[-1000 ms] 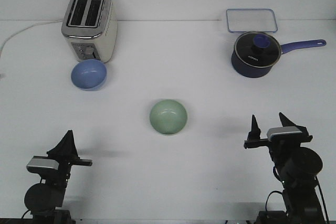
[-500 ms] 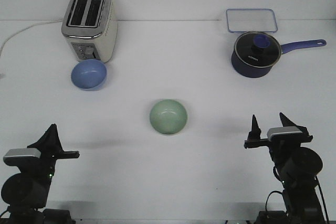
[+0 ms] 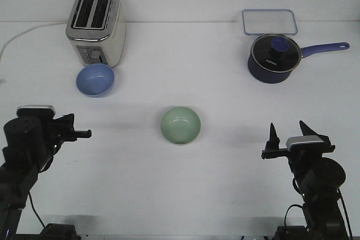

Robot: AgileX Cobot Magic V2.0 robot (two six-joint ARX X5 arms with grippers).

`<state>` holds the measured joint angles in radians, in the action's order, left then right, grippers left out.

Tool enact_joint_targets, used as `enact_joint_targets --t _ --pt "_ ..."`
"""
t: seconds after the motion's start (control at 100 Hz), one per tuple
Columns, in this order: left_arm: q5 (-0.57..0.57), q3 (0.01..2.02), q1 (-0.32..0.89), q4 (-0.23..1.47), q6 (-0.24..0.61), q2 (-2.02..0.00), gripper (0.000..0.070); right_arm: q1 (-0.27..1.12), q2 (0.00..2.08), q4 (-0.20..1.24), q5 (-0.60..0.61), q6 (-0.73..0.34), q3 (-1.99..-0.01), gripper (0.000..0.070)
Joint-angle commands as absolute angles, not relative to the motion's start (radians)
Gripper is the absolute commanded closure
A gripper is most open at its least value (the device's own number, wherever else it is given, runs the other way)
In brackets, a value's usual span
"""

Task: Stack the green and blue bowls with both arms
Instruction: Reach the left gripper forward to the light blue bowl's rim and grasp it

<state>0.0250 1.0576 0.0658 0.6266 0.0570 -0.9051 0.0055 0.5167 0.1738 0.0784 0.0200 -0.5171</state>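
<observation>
The pale green bowl [image 3: 180, 126] sits upright at the middle of the table. Further back on the left, the light blue bowl [image 3: 95, 80] stands just in front of the toaster. My left gripper [image 3: 70, 120] is raised at the left edge, nearer than the blue bowl and to its left, with its fingers pointing right. They overlap, so I cannot tell whether they are parted. My right gripper [image 3: 289, 131] is raised at the front right, open and empty, well to the right of the green bowl.
A silver toaster [image 3: 95, 26] stands at the back left, its white cord [image 3: 22, 33] trailing left. A dark navy saucepan [image 3: 274, 58] with a glass lid stands at the back right, handle pointing right. Behind it lies a clear lidded container [image 3: 269, 22].
My left arm has lifted, turning its gripper from pointing up to pointing right. The right arm and both bowls have not moved.
</observation>
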Motion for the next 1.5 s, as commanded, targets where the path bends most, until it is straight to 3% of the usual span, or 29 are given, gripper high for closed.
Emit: enact_joint_targets --t 0.0,0.25,0.65,0.7,0.82,0.87,1.19,1.49 --pt "0.027 1.083 0.065 0.646 0.026 -0.95 0.0689 0.006 0.518 0.162 0.077 0.024 -0.521 0.0153" --pt "0.027 1.084 0.065 0.711 0.028 -1.086 0.0689 0.006 0.518 0.162 0.077 0.024 -0.521 0.0153" --pt "0.027 1.084 0.065 0.699 0.046 -1.096 0.068 0.006 0.518 0.164 0.077 0.024 -0.521 0.0153" --pt "0.027 1.084 0.065 0.7 0.049 -1.096 0.0619 0.006 0.518 0.164 0.077 0.024 -0.521 0.0153" --pt "0.027 1.084 0.065 0.702 0.076 -1.097 0.024 0.006 0.518 0.164 0.076 0.024 -0.521 0.0153" --pt "0.027 1.085 0.065 0.702 0.076 -1.097 0.0195 0.006 0.518 0.164 0.076 0.024 -0.521 0.0153" --pt "0.027 1.179 0.048 0.711 0.076 -1.157 0.0192 0.006 0.518 0.164 0.076 0.024 -0.521 0.0153" --pt "0.027 1.512 -0.037 0.745 0.067 -1.478 0.0193 0.006 0.518 0.164 0.077 0.024 -0.521 0.0153"
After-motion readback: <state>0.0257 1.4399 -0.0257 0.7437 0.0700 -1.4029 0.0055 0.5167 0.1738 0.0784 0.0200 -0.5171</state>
